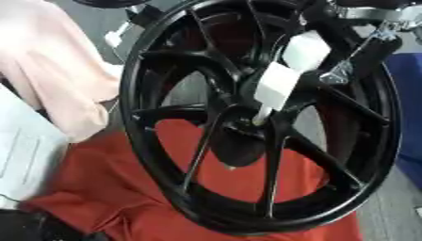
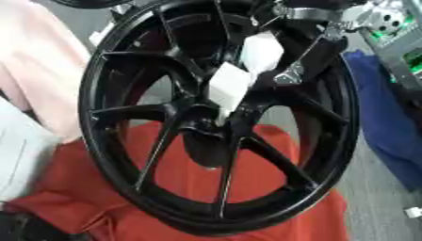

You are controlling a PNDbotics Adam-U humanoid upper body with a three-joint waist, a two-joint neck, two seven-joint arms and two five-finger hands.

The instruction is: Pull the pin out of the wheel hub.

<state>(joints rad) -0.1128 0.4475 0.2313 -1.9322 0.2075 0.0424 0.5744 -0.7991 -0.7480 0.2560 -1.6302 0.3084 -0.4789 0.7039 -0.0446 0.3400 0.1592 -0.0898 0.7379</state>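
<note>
We see our right hand (image 1: 284, 70), black with silver fingers (image 1: 276, 84), reaching in from the upper right over the large glossy black spoked wheel hub (image 1: 165, 188), which stands tilted on a red cloth (image 1: 107, 188). A slim pale pin (image 1: 262, 114) sticks out of the hub's centre, its long axis running up toward the fingers, which appear pinched on its upper end. Pulling likely means drawing back along that axis. Our left hand does not show.
</note>
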